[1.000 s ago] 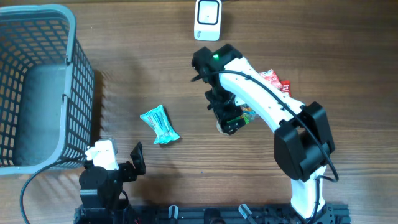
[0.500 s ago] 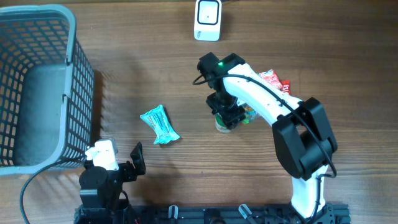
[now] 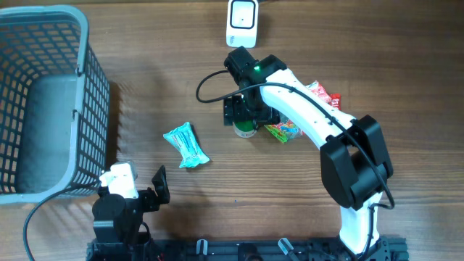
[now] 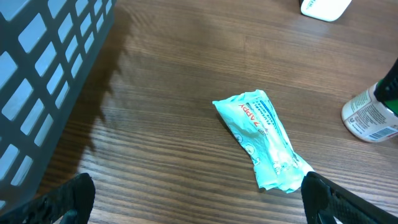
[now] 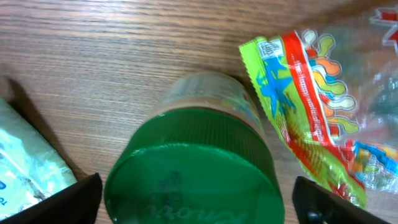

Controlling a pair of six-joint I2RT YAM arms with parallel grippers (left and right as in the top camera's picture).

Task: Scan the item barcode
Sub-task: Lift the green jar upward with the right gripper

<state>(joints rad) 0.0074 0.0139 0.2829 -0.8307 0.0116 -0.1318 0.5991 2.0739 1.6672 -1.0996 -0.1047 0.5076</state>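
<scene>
While it hangs low at the near left edge of the wooden table (image 3: 181, 80), the left gripper (image 4: 198, 185) gapes fully with nothing between its fingers; just beyond it a teal snack packet (image 4: 264, 140) lies flat on the wood. Farther on, towards the middle, a white bottle (image 4: 370, 117) stands upright. The right gripper (image 5: 196, 186) is directly over it, fingers spread wide to either side of the green cap (image 5: 186, 168) and not visibly clamping it. Just right of the bottle lies a bright gummy-candy bag (image 5: 311, 99); a red packet (image 3: 322, 94) sits farther right, partly behind the arm. At the far edge — well apart from the bottle — rests the white barcode scanner (image 3: 241, 22); a grey mesh basket (image 3: 98, 109) takes up the left side.
</scene>
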